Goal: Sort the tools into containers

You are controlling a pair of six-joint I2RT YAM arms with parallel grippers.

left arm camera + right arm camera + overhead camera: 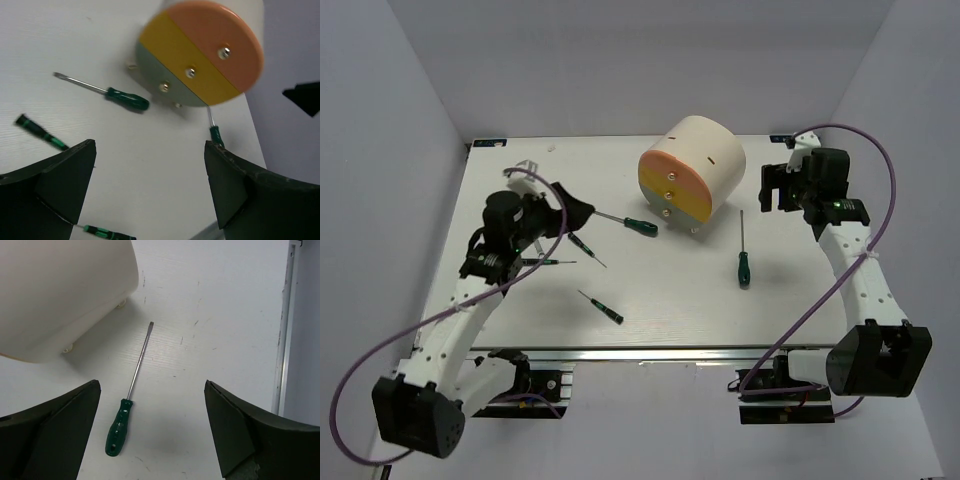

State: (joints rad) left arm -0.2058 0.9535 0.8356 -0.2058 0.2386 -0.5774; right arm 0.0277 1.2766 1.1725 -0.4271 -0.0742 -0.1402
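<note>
The cream drum cabinet (705, 152) stands at the back centre, its orange, yellow and grey drawers all shut; its front shows in the left wrist view (200, 55). Several green-handled screwdrivers lie on the table: one by the cabinet front (640, 226) (125, 98), one to its right (744, 268) (119, 426), one near the front (604, 308), two by the left arm (586, 248) (548, 263). My left gripper (576, 213) (150, 185) is open and empty above the table. My right gripper (773, 187) (150, 430) is open and empty, right of the cabinet. No wrench is in view.
The white table (670, 310) has grey walls on three sides. A metal rail (284, 335) marks its front edge. Purple cables loop from both arms.
</note>
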